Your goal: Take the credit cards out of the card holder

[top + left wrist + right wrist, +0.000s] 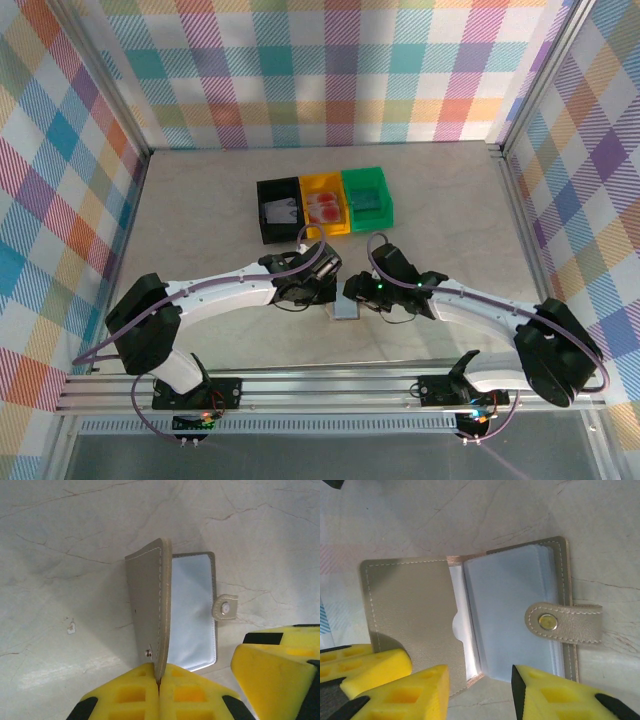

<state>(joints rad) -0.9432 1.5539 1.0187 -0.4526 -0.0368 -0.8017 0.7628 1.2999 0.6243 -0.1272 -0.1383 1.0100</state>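
The grey-brown card holder (347, 306) lies open on the table between my two grippers. My left gripper (160, 681) is shut on the lower edge of its cover flap (149, 605) and holds that flap upright. The pale blue-grey inside (507, 615) and the snap strap (563, 623) face up. My right gripper (480, 690) is open, its fingertips just off the holder's near edge on either side of the spine, with nothing between them. A thin white edge (460, 615) shows in the flap's pocket; I cannot tell whether it is a card. Red credit cards (323, 208) lie in the yellow bin.
A black bin (278, 210), a yellow bin (325, 190) and a green bin (367, 200) stand in a row just behind the grippers. Greyish cards lie in the black bin, teal ones in the green. Checked walls enclose the table on three sides.
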